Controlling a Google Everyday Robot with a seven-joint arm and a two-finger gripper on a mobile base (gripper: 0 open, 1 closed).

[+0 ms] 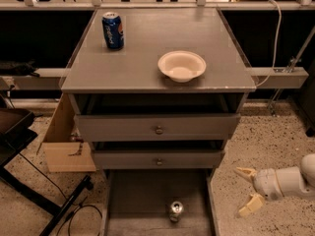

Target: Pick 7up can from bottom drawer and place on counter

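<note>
Grey counter [147, 58] up top. Bottom drawer [142, 195] is pulled out below it. End effector [244, 190] is low on the right, outside the drawer, fingers spread wide w/ nothing in them. White bowl [181, 66] + blue can [112, 30] sit on the counter. 7up can [176, 211] stands on the drawer floor near the front, apart from the end effector.

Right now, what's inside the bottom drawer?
Only the 7up can, upright on the floor of the bottom drawer. Its rear is hidden under the middle drawer. The tool, open, hangs outside, to the right.
</note>
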